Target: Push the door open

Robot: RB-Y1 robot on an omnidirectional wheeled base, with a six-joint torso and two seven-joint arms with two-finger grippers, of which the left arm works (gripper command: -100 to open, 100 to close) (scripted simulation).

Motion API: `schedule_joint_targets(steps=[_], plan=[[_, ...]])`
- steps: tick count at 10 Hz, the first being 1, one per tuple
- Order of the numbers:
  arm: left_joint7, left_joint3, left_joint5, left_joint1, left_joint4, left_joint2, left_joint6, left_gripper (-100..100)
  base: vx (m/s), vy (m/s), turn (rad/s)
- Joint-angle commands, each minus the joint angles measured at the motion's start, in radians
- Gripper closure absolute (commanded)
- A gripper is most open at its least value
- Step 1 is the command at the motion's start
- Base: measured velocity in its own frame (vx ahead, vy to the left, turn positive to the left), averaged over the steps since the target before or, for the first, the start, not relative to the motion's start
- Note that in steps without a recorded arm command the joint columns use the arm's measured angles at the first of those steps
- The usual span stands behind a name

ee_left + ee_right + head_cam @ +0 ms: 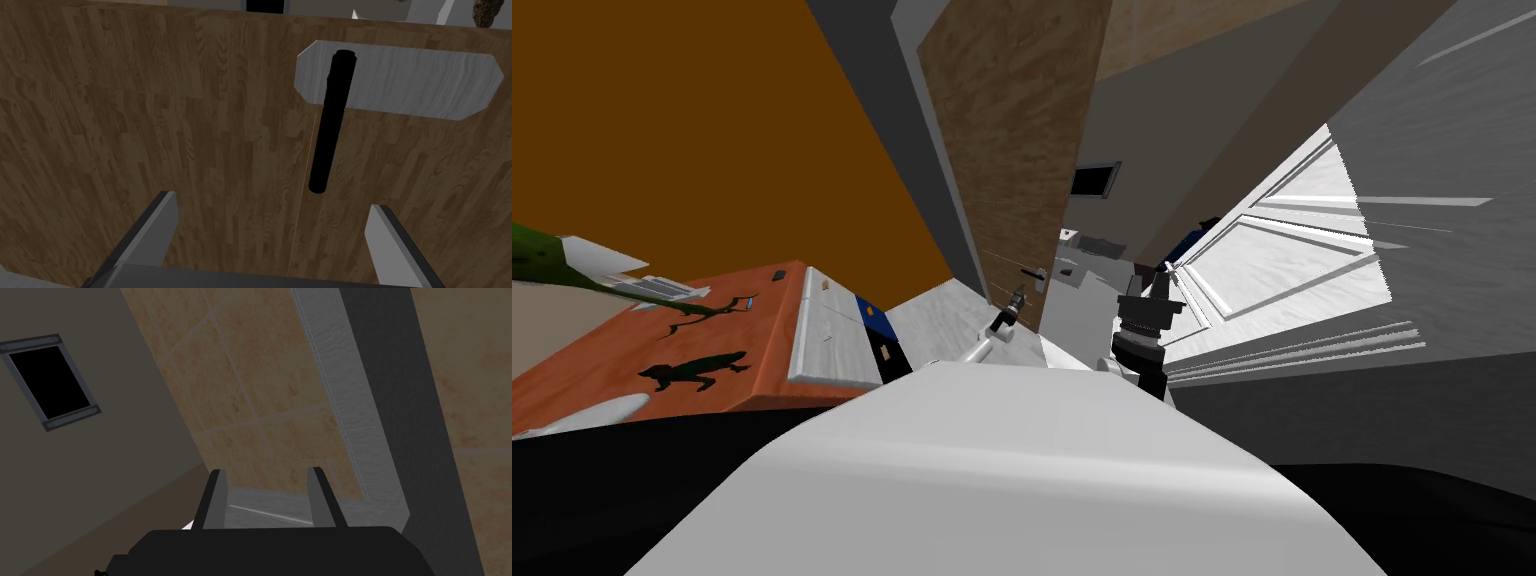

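The door (1002, 150) is a brown wood-grain slab that stands ajar straight ahead. It carries a black lever handle (330, 125) on a grey backplate (425, 85); in the head view the handle (1032, 272) sits near the door's free edge. My left gripper (272, 225) is open and close to the door face, just short of the lever's tip, with nothing between its fingers (155, 230). In the head view the left gripper (1017, 298) is just below the handle. My right gripper (1152, 290) is raised beside the doorway and open, holding nothing.
A grey door frame (912, 120) and an orange-brown wall (712, 130) lie to the left. A reddish surface (662, 350) with dark lizard shapes and a white cabinet (832, 340) stand low on the left. A white panelled door (1282, 260) is on the right.
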Motion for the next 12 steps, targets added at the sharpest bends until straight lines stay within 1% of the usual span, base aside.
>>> schedule_joint_targets(steps=[1,5,7,10,11,12], plan=[[-0.005,-0.015,0.011,-0.024,0.035,-0.005,0.009,-100,0.103,0.131,-0.119],[-0.013,-0.049,0.034,-0.081,0.128,-0.023,0.019,-100,0.109,0.118,-0.084],[-0.015,-0.056,0.039,-0.093,0.146,-0.027,0.021,-100,0.053,0.097,-0.045],[-0.02,-0.079,0.055,-0.133,0.21,-0.045,0.028,-100,0.086,0.102,-0.079],[-0.019,-0.075,0.051,-0.125,0.199,-0.042,0.025,-100,0.044,0.05,-0.019],[-0.019,-0.071,0.05,-0.126,0.206,-0.029,0.022,-100,0.134,-0.045,-0.045]])
